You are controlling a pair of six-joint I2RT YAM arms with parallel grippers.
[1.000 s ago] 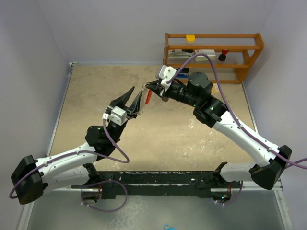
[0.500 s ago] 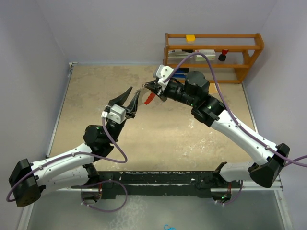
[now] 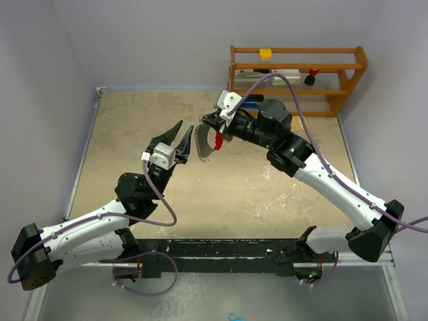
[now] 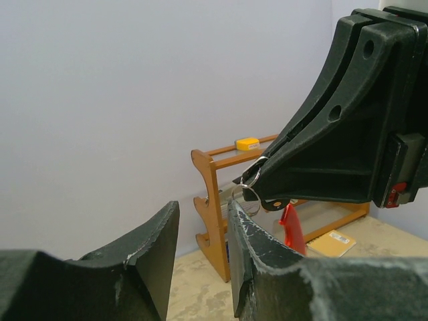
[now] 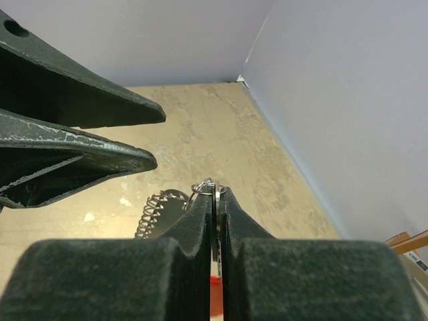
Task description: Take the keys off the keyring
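1. Top view: bright, even, diffuse light; no lamp in frame. The arms throw only faint, soft-edged shadows on the table [image 3: 267, 194].
2. Same view is sharp edge to edge. The keyring [image 3: 204, 146] is small but crisp, its red part saturated. Straight lines hold; slight dimming toward the left wall.
3. Left wrist view: left gripper [image 4: 202, 217] sits close to the lens. Its fingers [image 4: 274, 274] are blurred and near-black, scuffs catching pale light. The wall behind is bright, flat, a little washed out.
4. Right gripper [image 4: 249, 179] there is in fair focus, matte, no glare; a tiny glint on metal at its tip.
5. Right wrist view: own fingers soft at the bottom edge, table beyond sharper. Light mild, shadows weak.
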